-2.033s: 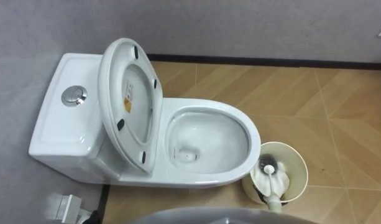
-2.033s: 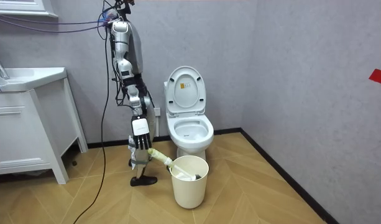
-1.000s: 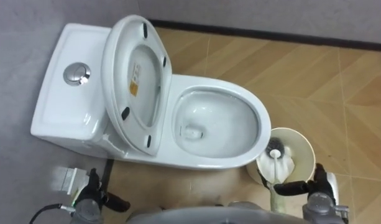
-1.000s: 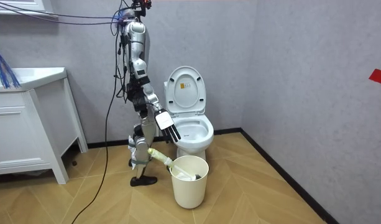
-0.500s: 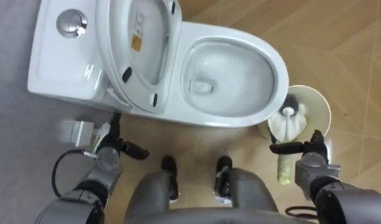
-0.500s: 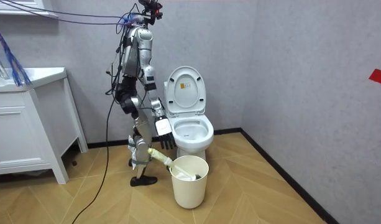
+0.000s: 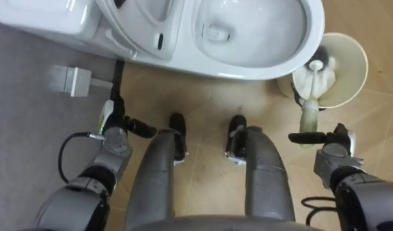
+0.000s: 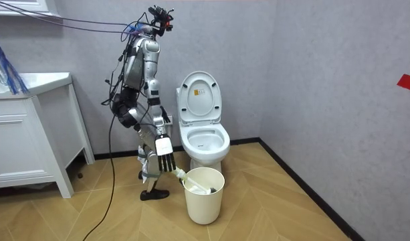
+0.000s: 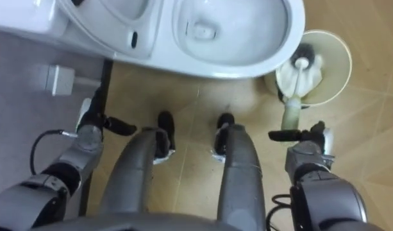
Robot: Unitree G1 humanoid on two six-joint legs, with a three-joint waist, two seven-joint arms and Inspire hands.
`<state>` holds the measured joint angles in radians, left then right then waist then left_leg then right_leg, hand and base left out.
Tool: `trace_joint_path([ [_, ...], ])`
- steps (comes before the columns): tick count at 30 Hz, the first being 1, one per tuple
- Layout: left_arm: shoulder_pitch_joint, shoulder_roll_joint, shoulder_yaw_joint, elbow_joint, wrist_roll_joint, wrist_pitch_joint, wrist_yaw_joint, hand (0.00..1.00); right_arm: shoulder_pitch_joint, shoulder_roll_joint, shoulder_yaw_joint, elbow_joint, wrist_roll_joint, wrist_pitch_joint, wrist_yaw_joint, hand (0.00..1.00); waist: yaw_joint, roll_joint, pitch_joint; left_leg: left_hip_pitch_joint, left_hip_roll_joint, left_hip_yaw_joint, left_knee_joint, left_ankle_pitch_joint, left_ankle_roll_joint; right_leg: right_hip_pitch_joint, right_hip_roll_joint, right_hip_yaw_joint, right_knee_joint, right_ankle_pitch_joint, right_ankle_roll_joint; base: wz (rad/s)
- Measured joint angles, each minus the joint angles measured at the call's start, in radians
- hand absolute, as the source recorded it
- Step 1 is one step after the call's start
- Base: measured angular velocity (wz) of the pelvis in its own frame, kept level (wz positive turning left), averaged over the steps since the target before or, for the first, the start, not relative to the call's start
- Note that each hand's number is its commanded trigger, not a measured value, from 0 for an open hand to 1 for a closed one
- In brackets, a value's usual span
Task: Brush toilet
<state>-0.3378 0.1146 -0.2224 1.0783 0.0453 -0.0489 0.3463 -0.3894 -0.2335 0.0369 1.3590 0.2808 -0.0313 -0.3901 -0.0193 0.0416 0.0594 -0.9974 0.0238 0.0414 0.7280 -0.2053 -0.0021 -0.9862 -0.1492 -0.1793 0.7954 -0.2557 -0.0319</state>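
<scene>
The white toilet (image 7: 247, 64) stands open at the top of the eye views, its seat and lid (image 7: 142, 22) raised. On its right is a cream bucket (image 7: 359, 70) that holds the toilet brush, dark head (image 7: 318, 64) down and pale handle (image 7: 309, 114) leaning over the rim toward me. My right hand (image 7: 331, 149) hangs open just below the handle's end, apart from it. In the room view I am bent forward beside the toilet (image 8: 203, 137), and that hand (image 8: 164, 161) points its straight fingers down near the handle (image 8: 172, 169). My left hand (image 7: 118, 131) hangs open on the other side.
A small white box (image 7: 71, 81) with a cable is fixed low on the wall by the toilet's base. A white sink cabinet (image 8: 24, 140) stands at the room view's left. Grey walls close in behind and beside the toilet; wood-look floor spreads past the bucket (image 8: 205, 197).
The eye views have tilted down from the toilet to my legs and the floor. I have bent forward, and my right hand has dropped to beside the brush handle.
</scene>
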Motion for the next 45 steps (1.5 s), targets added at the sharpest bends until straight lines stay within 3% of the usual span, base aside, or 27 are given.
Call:
trace_joint_path([
  [7, -0.033, 0.016, -0.078, -0.103, -0.014, -0.001, 0.023, 0.0, -0.021, -0.014, 0.002, -0.004, 0.118, 0.011, -0.001, 0.0, -0.006, 0.003, -0.0006, -0.073, -0.001, 0.006, 0.037, 0.003, 0.003, -0.08, -0.006, 0.01, 0.046, -0.001, -0.006, 0.01],
  [20, -0.069, 0.022, -0.117, -0.179, -0.011, -0.001, 0.037, 0.0, -0.104, -0.064, 0.02, -0.013, 0.256, 0.008, 0.0, 0.0, 0.003, 0.014, -0.0007, -0.193, 0.0, 0.012, 0.133, -0.023, 0.002, -0.206, -0.015, 0.032, 0.148, -0.028, -0.014, 0.01],
  [31, -0.072, 0.019, -0.119, -0.239, -0.011, 0.006, 0.039, 0.0, -0.103, -0.078, 0.02, -0.006, 0.36, 0.009, 0.049, 0.0, 0.012, 0.038, 0.0042, -0.263, 0.0, 0.002, 0.198, -0.041, 0.001, -0.262, -0.023, 0.027, 0.201, -0.045, -0.012, 0.01],
  [34, -0.072, 0.019, -0.123, -0.267, -0.01, 0.006, 0.039, 0.0, -0.101, -0.085, 0.02, -0.004, 0.378, 0.01, 0.076, 0.0, 0.028, 0.038, 0.0041, -0.286, -0.003, 0.002, 0.21, -0.042, 0.001, -0.29, -0.025, 0.03, 0.216, -0.046, -0.012, 0.01],
  [45, -0.065, 0.032, -0.136, -0.276, -0.013, 0.005, 0.038, 0.0, -0.101, -0.097, 0.022, 0.001, 0.375, 0.012, 0.137, 0.02, 0.028, 0.038, 0.0043, -0.294, -0.004, 0.003, 0.217, -0.045, 0.004, -0.298, -0.024, 0.034, 0.221, -0.047, -0.013, 0.0],
])
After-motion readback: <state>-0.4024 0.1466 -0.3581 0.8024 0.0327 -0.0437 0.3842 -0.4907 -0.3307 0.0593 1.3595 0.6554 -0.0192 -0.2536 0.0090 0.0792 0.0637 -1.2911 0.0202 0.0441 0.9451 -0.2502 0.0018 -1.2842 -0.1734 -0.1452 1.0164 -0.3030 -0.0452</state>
